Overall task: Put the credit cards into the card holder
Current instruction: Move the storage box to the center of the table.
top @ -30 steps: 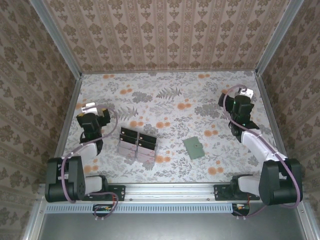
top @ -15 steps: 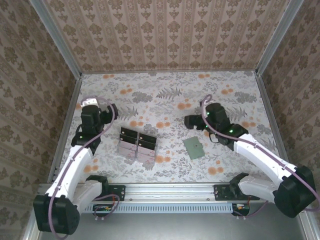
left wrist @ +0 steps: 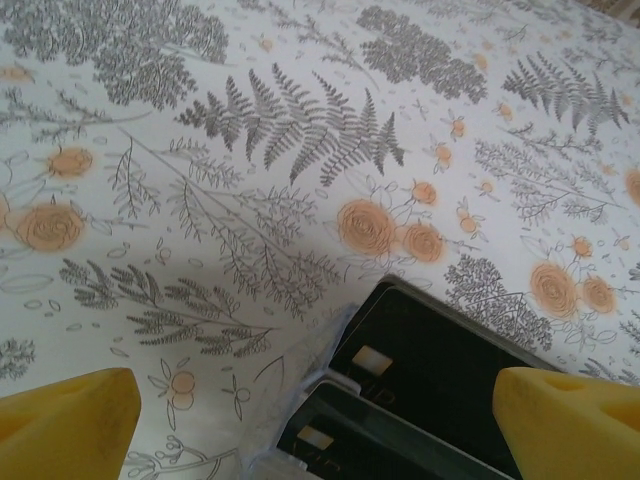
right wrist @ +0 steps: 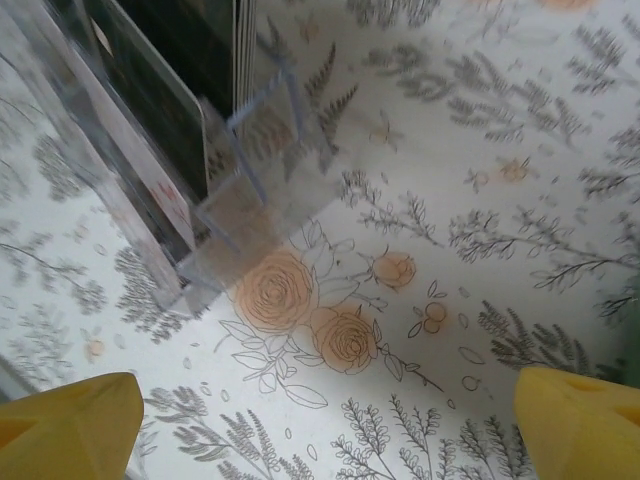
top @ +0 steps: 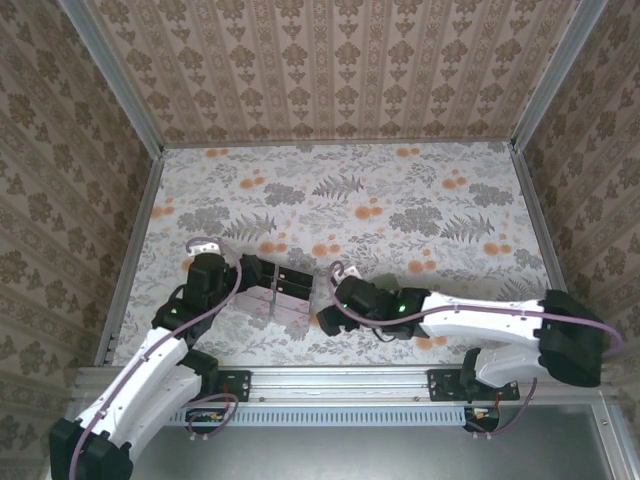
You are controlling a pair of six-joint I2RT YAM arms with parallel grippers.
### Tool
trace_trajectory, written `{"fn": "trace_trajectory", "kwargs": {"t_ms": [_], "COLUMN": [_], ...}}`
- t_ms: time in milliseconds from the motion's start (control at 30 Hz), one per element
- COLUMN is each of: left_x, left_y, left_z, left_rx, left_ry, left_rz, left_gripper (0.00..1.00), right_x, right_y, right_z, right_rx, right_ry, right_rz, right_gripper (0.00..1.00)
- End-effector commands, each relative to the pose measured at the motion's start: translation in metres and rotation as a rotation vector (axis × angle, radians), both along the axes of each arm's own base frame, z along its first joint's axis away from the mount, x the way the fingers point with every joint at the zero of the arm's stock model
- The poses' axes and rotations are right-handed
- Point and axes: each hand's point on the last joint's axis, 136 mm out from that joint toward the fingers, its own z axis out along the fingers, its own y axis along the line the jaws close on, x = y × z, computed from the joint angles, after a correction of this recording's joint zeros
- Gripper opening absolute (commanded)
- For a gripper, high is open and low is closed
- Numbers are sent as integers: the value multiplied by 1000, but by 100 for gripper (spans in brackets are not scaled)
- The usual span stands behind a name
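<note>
Dark credit cards (left wrist: 440, 350) with gold chips stand on edge in a clear plastic tray (top: 290, 288) at the table's middle front. My left gripper (top: 250, 272) hovers at the tray's left end, open, its yellow fingers (left wrist: 65, 420) wide apart and the cards between and ahead of them. In the right wrist view the cards (right wrist: 150, 90) sit behind the tray's clear wall (right wrist: 260, 210). My right gripper (top: 328, 302) is just right of the tray, open, with bare tablecloth between its fingertips (right wrist: 70, 420). The card holder is hidden under the right arm.
The floral tablecloth (top: 400, 200) covers the table, with metal rails (top: 135, 240) along its sides and patterned walls behind. The right arm (top: 470, 315) lies stretched leftward across the front of the table. Open cloth lies behind the tray.
Both arms have swung in from the table's sides to the tray. The right arm has reached left and now covers the green holder. Both grippers stay open.
</note>
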Motion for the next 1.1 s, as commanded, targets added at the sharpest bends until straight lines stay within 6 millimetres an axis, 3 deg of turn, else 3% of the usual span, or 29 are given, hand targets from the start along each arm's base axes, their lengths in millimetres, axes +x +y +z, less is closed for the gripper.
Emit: {"fn": "trace_trajectory", "kwargs": {"t_ms": [0, 500, 1067], "left_x": [2, 18, 35], "left_y": [1, -23, -52], "left_z": [2, 0, -7], "left_rx": [-33, -120, -223], "left_ry": [-25, -59, -33], "left_rz": [31, -29, -91], "left_gripper": [100, 100, 100], "right_x": [9, 27, 93], "right_y": [12, 42, 1], "right_z": [-1, -26, -29], "right_rx": [16, -2, 44], "right_ry": [-45, -63, -47], "right_rz": [-57, -81, -287], "right_gripper": [96, 97, 96]}}
